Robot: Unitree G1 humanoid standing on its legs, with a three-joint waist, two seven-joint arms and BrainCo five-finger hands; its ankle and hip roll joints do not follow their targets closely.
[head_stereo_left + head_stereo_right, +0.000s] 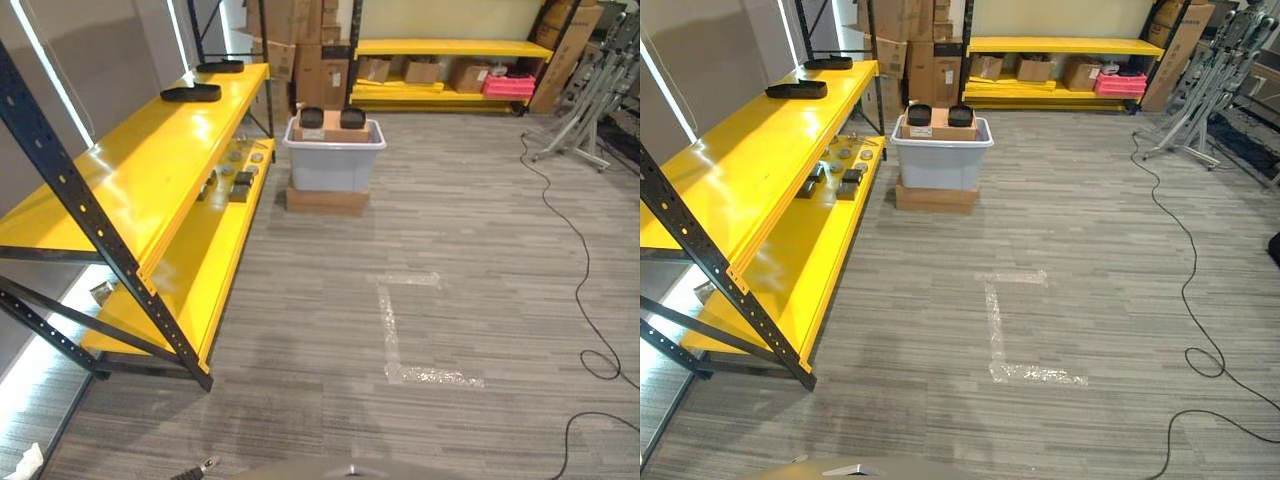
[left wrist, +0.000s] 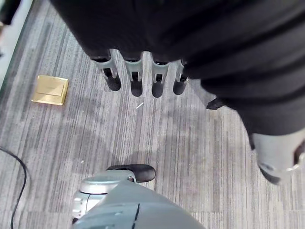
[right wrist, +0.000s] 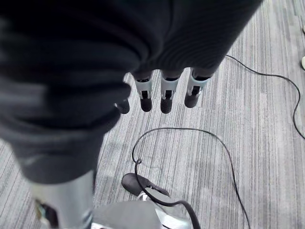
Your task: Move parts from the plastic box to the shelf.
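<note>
White tape (image 1: 392, 330) marks carpet before plastic box (image 1: 333, 155), beside shelf (image 1: 150, 170)

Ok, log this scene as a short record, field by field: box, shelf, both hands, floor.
plastic box: grey plastic box on a cardboard base on the floor, beside the shelf's far end; two black parts and a carton show at its top
shelf: yellow shelf on the robot's left; two black trays on the upper level, small parts on the lower
left hand: left hand, fingers straight, holding nothing, above carpet
right hand: right hand, fingers straight, holding nothing
floor: white tape mark on the carpet
</note>
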